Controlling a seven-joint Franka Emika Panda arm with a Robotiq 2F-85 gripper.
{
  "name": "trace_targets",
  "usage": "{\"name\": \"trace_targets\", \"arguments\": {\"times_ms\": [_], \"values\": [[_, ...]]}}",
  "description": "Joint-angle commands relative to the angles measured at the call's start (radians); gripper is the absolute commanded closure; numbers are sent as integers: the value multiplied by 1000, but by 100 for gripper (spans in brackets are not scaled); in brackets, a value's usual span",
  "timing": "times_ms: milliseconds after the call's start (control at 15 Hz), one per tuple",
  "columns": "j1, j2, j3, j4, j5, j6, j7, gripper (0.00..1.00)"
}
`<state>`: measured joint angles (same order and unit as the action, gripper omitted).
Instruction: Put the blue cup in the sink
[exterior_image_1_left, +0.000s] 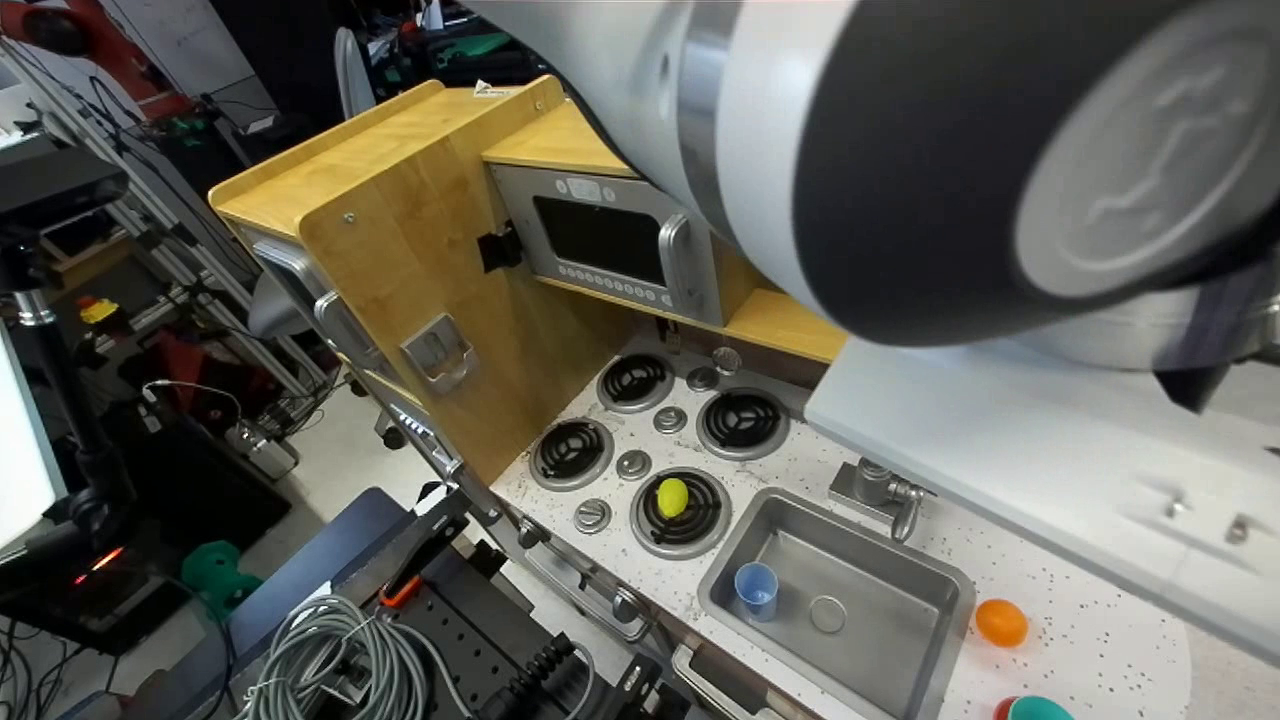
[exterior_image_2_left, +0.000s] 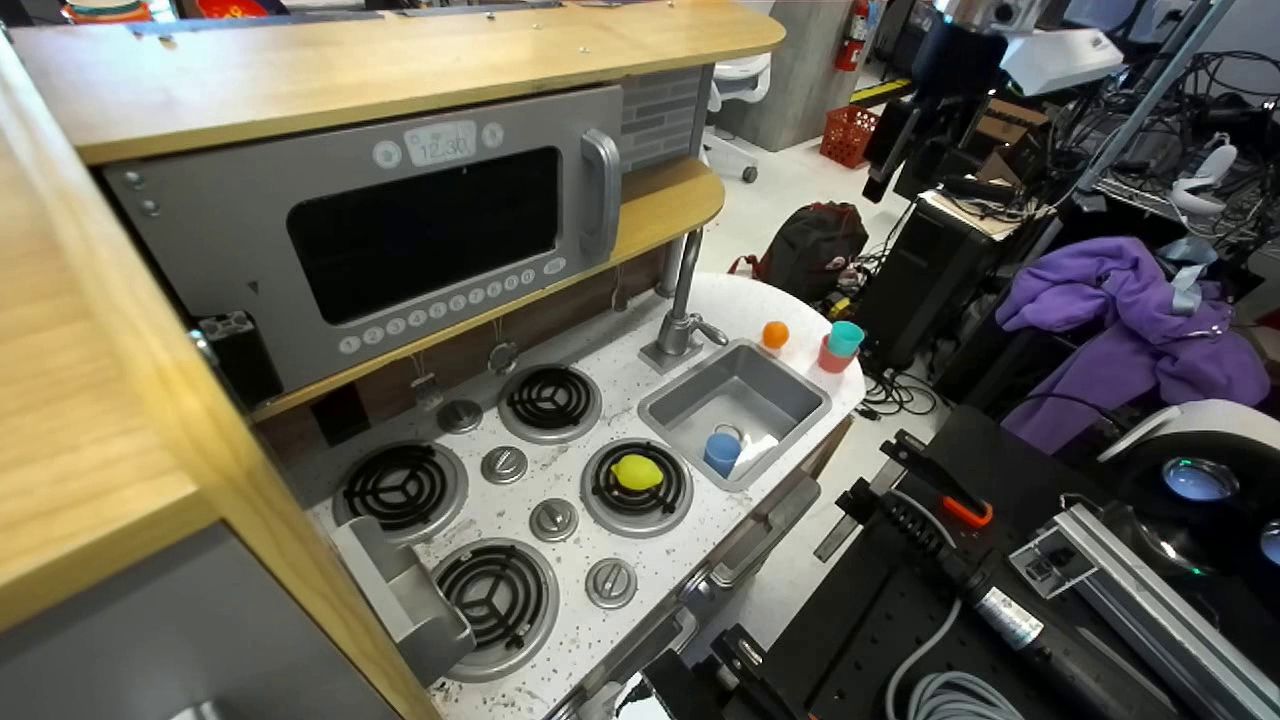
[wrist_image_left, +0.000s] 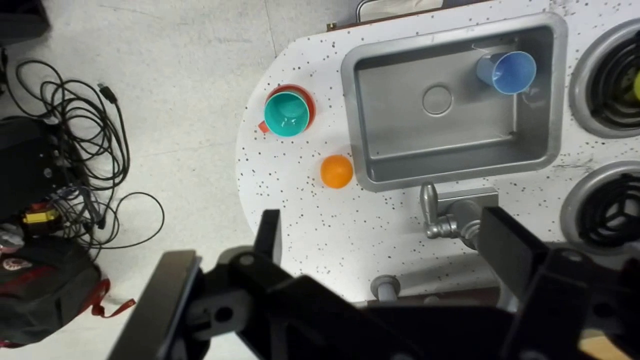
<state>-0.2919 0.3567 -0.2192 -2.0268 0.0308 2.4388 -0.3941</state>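
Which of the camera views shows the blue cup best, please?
The wrist view: there the blue cup looks largest, and you see well inside it. Both exterior views also show it in the sink, only much smaller.

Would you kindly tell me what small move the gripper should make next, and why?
I would probably lift the gripper slightly away from the white counter, jaws left open: the blue cup is already in the sink, and the gripper holds nothing, so the placing looks done.
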Motion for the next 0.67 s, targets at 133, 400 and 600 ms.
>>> {"name": "trace_targets", "arguments": {"times_ms": [133,400,600], "values": [[-82,166,45,140,43,1,-2,0],[-124,277,71,221,45,-15,-5,0],[-134,350,74,268,25,-6,10,0]]}}
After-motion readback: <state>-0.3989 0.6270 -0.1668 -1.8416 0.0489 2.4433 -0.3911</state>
